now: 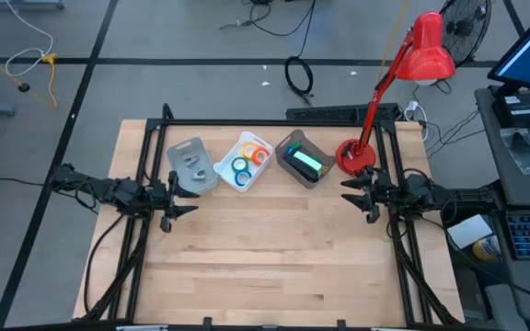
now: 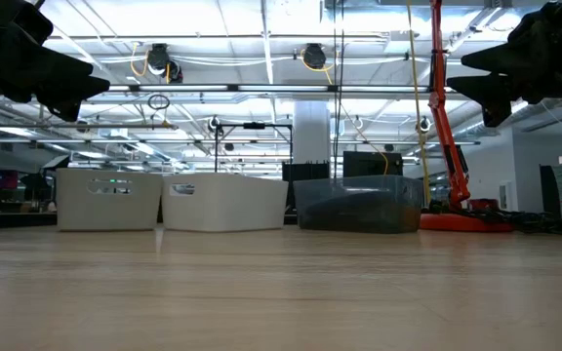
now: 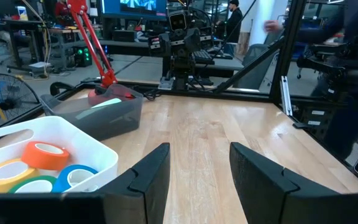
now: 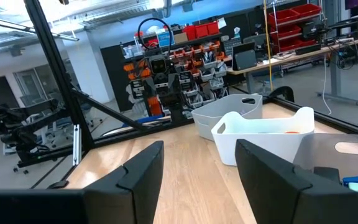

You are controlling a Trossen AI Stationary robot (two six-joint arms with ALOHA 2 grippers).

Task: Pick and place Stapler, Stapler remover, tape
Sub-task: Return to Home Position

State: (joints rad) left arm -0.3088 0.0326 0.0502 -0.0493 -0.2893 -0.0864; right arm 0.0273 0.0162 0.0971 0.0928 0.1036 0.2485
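L gripper (image 3: 199, 152) part open, empty, at table's left edge; R gripper (image 4: 197, 149) same, opposite edge. Just past L fingers, tape (image 3: 45, 154) lies in white bin (image 3: 101, 163): light, stiff rings w/ slick sides, prob. best pinched through the core. Low view shows only bin walls; high view shows the rolls inside.

The robot's left arm (image 1: 109, 191) and right arm (image 1: 440, 195) reach in from opposite side edges of the desk (image 1: 274, 257), facing one another across its width and well apart. The left tool (image 1: 190, 199) hangs raised above the desk's left part, its two dark fingers (image 3: 146, 177) spread partway with nothing between them. The right tool (image 1: 350, 191) mirrors it above the right part, its fingers (image 4: 138, 171) likewise parted and empty.
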